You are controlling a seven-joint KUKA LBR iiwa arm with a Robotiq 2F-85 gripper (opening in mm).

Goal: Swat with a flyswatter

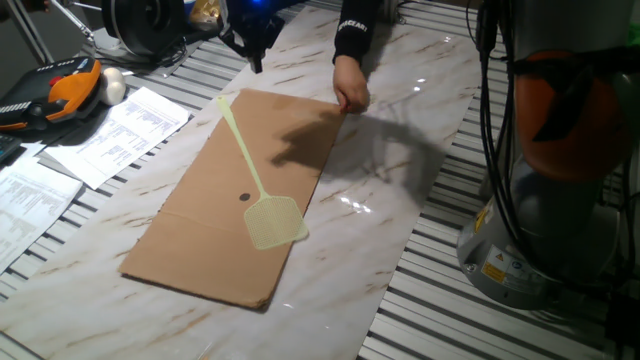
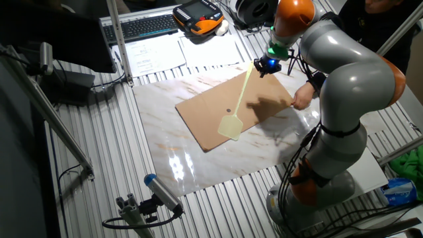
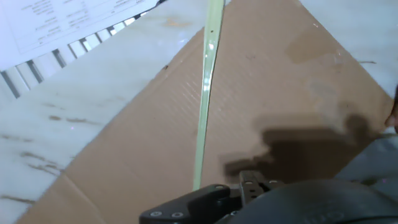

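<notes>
A flat sheet of brown corrugated cardboard (image 1: 230, 210) lies at a slant across a glossy white marble-patterned tabletop (image 1: 400, 110), whose smooth surface throws back small glints of light; on either side of it the bench shows as ribbed metal slats (image 1: 470, 310). The cardboard is a long rectangle with a faint fold line across it and a small dark round spot (image 1: 245, 197) near its middle. A person's hand (image 1: 351, 88) in a dark sleeve rests at the cardboard's upper right corner in one fixed view. The gripper (image 2: 268, 65), black and lit with a blue glow, sits at the upper edge of the cardboard in the other fixed view, and the flyswatter (image 1: 262, 196) runs down across the sheet. The fingers are not clenched on the handle: they are shut well above it, and the hand view shows only the thin pale strip of handle running from the top of the frame to the dark hardware at the bottom edge. The flyswatter is pale yellow-green plastic, with a long narrow handle and a small, roughly square mesh head that lies over the lower right edge of the cardboard. Printed papers (image 1: 120, 135) lie at the left of the frame.
</notes>
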